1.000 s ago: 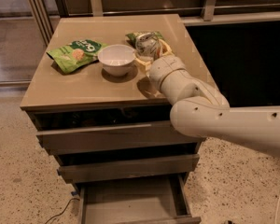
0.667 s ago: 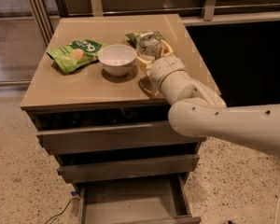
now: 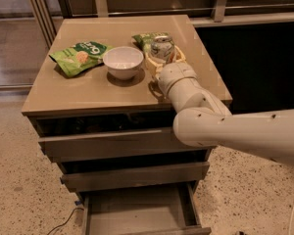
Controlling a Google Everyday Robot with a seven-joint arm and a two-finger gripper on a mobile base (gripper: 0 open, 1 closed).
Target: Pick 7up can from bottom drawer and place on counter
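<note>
The can (image 3: 162,47) is up on top now, upright at the right-hand back part of the counter (image 3: 88,89), just in front of a green bag (image 3: 144,38) and a little right of the bowl (image 3: 123,61). The gripper (image 3: 164,57) has it clasped, a tan finger pressed to each side, jaws closed around the can's body. And over the last second? Barely a flicker. The can sits in almost the same spot as a second ago, perhaps a touch further right, and the arm (image 3: 225,129) has held its line from the lower right across the counter's front corner.

That stillness reads like the carry being over and the set-down under way. Whether the can's base is already touching the counter or is just clear of it, I cannot tell; the fingers and wrist hide it.

Down below, the drawer (image 3: 137,209) stands pulled out with its grey floor showing, so the pick is done. What's left, by my reckoning, is the release and a clean retreat without nudging the can into the bag or the bowl. The second bag (image 3: 78,57), far left, is well out of it.
</note>
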